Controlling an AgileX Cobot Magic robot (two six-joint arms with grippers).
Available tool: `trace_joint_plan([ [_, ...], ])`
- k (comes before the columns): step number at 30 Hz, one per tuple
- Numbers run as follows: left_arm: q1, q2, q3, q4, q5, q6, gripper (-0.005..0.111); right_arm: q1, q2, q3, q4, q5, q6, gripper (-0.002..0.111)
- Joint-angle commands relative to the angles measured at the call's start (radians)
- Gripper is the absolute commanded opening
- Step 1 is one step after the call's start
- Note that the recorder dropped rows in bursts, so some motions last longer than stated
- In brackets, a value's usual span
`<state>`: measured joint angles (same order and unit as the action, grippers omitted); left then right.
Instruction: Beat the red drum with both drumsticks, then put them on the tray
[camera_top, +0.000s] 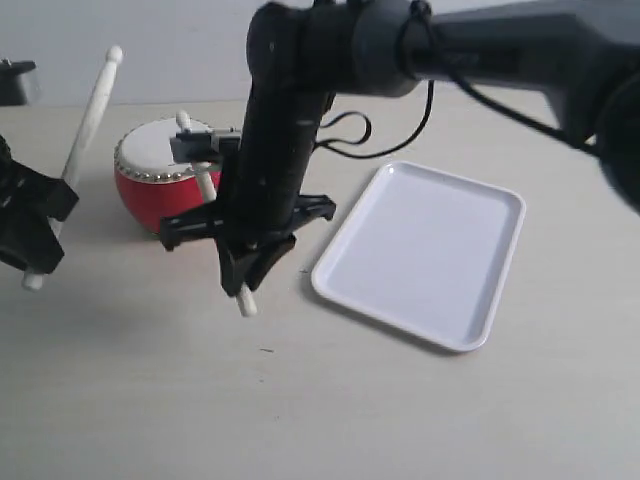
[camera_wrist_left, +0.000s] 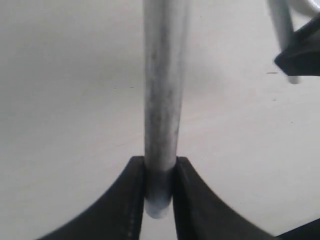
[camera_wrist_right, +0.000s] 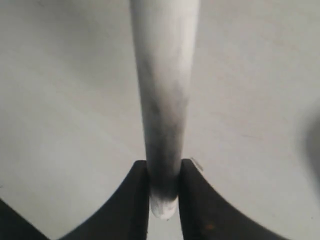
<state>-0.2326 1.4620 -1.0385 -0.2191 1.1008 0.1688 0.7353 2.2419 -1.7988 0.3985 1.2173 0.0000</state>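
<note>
Squat red drum (camera_top: 148, 200), cream top, studded rim

The red drum (camera_top: 140, 195) is sitting on the table (camera_top: 300, 400), with the tray (camera_top: 420, 250) lying to its right.

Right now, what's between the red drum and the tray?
Exterior view: only the right tool, clamping a drumstick; the tabletop around it looks bare.
</note>
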Motion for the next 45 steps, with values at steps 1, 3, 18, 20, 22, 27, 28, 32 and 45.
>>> trace_joint_plan([
  [1,0.003,0.179,0.064,-0.011,-0.063,0.010,0.000,-0.002,-0.175,-0.004,0.001,-0.030,-0.013,0.000],
  [3,0.003,0.274,0.057,-0.006,-0.046,0.013,0.000,-0.002,-0.219,-0.004,-0.014,-0.065,-0.015,0.000],
  [18,0.003,-0.003,-0.005,-0.022,-0.007,0.017,0.000,-0.002,0.058,-0.004,0.013,-0.006,-0.040,0.000],
  [20,0.003,0.023,0.012,-0.022,-0.056,0.017,0.000,-0.002,-0.001,-0.004,0.001,0.004,-0.040,0.000],
  [22,0.003,0.073,0.032,-0.022,-0.093,0.024,0.000,-0.002,-0.066,-0.004,-0.009,0.004,-0.040,0.000],
  [27,0.003,0.269,0.039,-0.036,-0.098,0.034,0.000,-0.002,-0.224,-0.004,-0.028,-0.008,-0.044,0.000],
  [28,0.003,0.304,0.036,-0.036,-0.096,0.034,0.000,-0.002,-0.244,-0.004,-0.041,-0.015,-0.044,0.000],
  [32,0.003,0.379,0.023,-0.042,-0.078,0.034,0.000,-0.002,-0.265,-0.004,-0.069,-0.023,-0.044,0.000],
  [45,0.003,0.070,-0.035,-0.053,0.090,0.034,0.000,-0.002,0.092,-0.004,0.153,0.004,-0.132,0.000],
])
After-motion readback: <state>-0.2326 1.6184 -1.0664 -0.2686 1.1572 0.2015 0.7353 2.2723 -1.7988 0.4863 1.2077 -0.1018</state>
